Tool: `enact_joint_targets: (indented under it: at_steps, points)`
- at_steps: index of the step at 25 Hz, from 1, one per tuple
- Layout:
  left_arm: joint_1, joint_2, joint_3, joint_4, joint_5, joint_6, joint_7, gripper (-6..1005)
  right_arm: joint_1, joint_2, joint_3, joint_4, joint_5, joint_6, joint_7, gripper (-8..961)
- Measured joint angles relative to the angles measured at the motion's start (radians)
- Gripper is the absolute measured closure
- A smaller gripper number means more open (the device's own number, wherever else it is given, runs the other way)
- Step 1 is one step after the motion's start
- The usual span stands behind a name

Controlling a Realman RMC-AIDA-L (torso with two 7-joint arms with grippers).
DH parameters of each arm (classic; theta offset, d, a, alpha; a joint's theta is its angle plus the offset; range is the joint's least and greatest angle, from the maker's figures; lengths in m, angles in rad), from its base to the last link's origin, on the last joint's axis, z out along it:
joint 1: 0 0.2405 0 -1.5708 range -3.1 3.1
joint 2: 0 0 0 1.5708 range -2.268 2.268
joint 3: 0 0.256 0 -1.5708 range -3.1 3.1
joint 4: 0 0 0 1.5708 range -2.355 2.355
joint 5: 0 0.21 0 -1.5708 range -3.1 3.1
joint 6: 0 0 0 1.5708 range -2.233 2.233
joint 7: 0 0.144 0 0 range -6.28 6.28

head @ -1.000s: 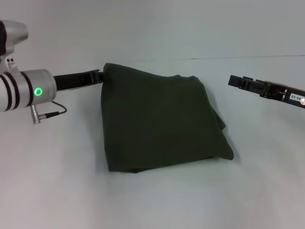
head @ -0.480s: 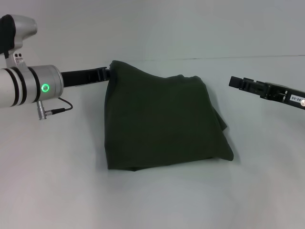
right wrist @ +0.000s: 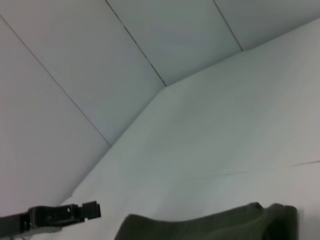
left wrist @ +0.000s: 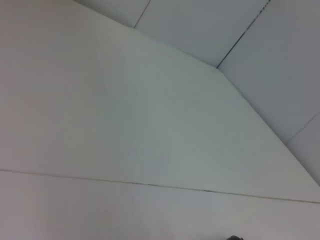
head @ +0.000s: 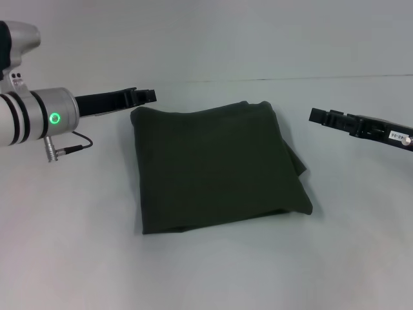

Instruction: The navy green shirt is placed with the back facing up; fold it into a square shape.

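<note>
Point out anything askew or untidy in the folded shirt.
The navy green shirt lies folded roughly square, but at its right side a lower layer sticks out past the top fold, so that edge is uneven.

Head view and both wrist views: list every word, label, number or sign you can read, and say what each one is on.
White label on the right pincer arm, head view: small dark characters, too blurred to read in full.
Navy green shirt: no lettering shows on the folded cloth.
Left pincer arm: a green ring light, no text.
Both wrist views: no text.
</note>
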Motion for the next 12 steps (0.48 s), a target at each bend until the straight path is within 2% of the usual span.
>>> enact_joint_targets:
  at_steps: [4,9,12]
  points:
    - [0.010,0.000,-0.002,0.023,0.000,0.019,-0.004,835,0.004,-0.008,-0.044,0.000,-0.001,0.027,0.038,183]
    - [0.062,-0.021,-0.001,0.128,-0.019,0.153,-0.004,611,0.008,-0.029,-0.087,-0.001,-0.001,0.049,0.104,183]
    - [0.112,-0.044,0.002,0.214,-0.054,0.276,0.011,398,0.005,-0.036,-0.089,-0.004,-0.001,0.048,0.115,183]
